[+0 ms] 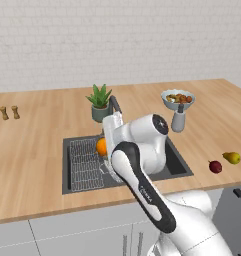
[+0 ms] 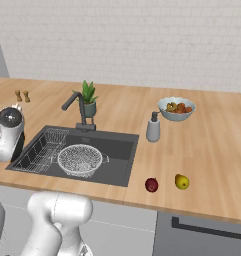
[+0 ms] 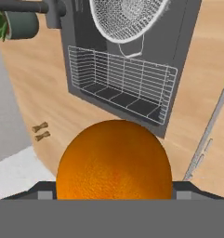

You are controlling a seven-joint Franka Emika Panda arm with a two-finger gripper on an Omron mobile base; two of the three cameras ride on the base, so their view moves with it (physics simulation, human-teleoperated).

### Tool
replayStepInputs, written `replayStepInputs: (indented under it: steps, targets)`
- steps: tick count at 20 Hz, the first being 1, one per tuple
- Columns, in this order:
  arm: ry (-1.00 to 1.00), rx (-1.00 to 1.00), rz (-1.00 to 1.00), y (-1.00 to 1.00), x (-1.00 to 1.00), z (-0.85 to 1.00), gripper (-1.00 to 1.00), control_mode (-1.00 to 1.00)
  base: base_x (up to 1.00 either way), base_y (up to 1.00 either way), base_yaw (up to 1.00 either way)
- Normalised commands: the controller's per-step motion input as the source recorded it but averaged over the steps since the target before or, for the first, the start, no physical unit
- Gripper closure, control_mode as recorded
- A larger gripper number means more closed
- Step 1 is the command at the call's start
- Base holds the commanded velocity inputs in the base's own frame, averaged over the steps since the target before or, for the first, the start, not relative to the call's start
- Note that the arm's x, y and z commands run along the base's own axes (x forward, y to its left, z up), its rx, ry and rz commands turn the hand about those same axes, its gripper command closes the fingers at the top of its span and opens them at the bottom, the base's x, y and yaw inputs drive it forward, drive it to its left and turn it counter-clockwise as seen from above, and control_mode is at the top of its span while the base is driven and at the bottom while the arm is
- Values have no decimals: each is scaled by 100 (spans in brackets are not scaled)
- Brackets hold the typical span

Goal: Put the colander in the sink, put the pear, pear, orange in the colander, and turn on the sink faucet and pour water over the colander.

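Orange [image 3: 114, 160] carried in the claw, on its way to the colander [image 2: 80, 160].

Jaws stand wide, closed on the fruit, which hangs over the wire rack [image 1: 85, 164] in the sink [image 2: 119, 150]. Hand view puts the colander ahead beyond the rack; both pears [image 2: 181, 181] lie on the counter [image 2: 212, 150], close together to the right.

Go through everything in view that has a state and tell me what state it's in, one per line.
Round white-grey wire-mesh colander: upright in the sink, empty.
Dark grey rectangular sink: dry.
Dark grey angular faucet: off.
Bright orange sphere: held, above the counter.
Gripper: closed on the orange.
Dark red pear: on the counter.
Yellow pear: on the counter.
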Motion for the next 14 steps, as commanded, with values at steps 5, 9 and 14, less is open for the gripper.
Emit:
replayStepInputs:
  steps: [5,9,14]
  targets:
    - [29,51,-27,-100,0,14,100,-100,0,0,0]
    - [19,40,-21,-100,-3,12,100,-100,0,0,0]
    - [9,34,-11,-100,-17,22,100,-100,0,0,0]
